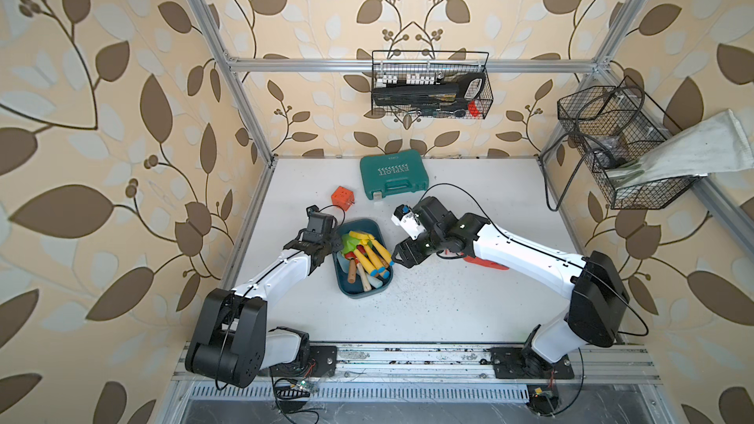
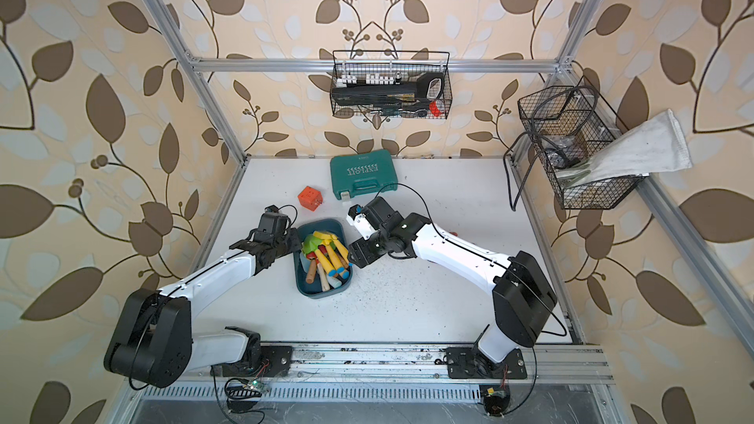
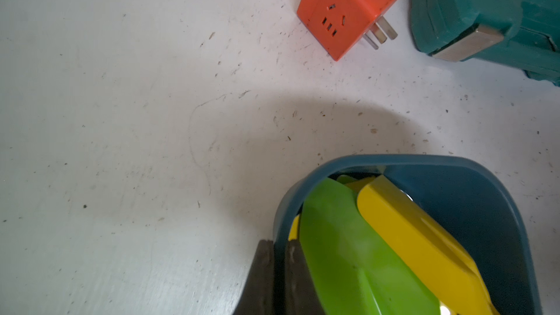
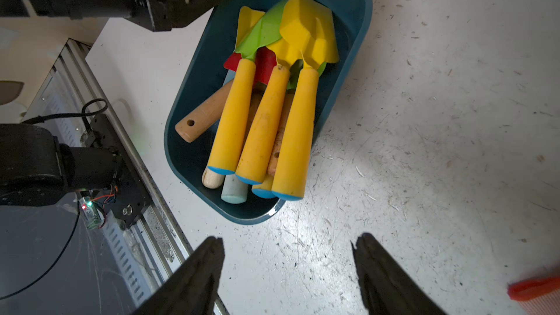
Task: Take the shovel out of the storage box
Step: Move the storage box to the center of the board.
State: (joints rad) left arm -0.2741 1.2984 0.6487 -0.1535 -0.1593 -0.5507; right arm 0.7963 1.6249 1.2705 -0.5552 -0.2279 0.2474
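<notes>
Right wrist view: right tool (image 4: 289, 237) hangs spread, empty, beside storage box (image 4: 359, 7).

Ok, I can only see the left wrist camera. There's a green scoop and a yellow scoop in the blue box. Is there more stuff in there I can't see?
Observer: Yes. The right wrist view shows the blue box also holds three yellow handles with blue ends, lying side by side on top.
Operator: Anything under them?
Observer: A red blade and wooden handles peek out beneath.
Operator: Where's the other arm?
Observer: The right gripper hangs beside the box, near the handle ends, jaws wide open and empty.
</notes>
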